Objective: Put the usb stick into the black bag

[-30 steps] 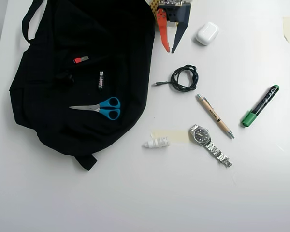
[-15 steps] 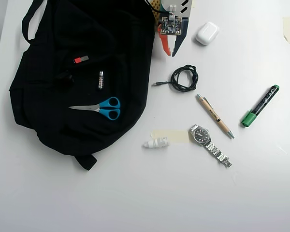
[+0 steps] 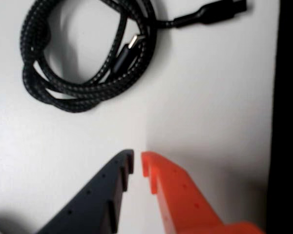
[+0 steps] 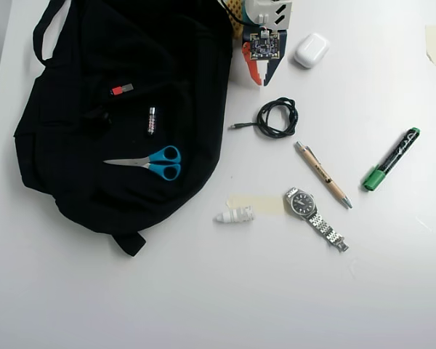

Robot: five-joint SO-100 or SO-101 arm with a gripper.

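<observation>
The arm itself is cut off at the top edge of the overhead view, so only its last link and the hand (image 4: 261,80) show. In the wrist view the hand (image 3: 136,162) fills the bottom of the picture, one finger dark, the other orange, and both run out of frame at the bottom. The black strip down the right edge of that view is too blurred to make out properly.

The tabletop (image 4: 218,291) is plain white, evenly lit, with a couple of scraps of pale tape (image 4: 256,204) stuck to it.

The hand points down at the tabletop from above, its fingertips drawn nearly together with only a thin gap between them and nothing held. Just ahead of the fingertips lies the coiled black cable (image 4: 276,118), bare tabletop between the two. Beside the hand, on the dark-finger side, sits a white earbud case (image 4: 311,50).

On the orange-finger side the black bag (image 4: 73,167) lies spread flat, its edge just beside the hand. The usb stick (image 4: 121,89) rests on top of the bag's fabric, well away from the hand. Farther along the bag lie a small patterned cylinder (image 4: 152,120) and blue-handled scissors (image 4: 149,162).
</observation>
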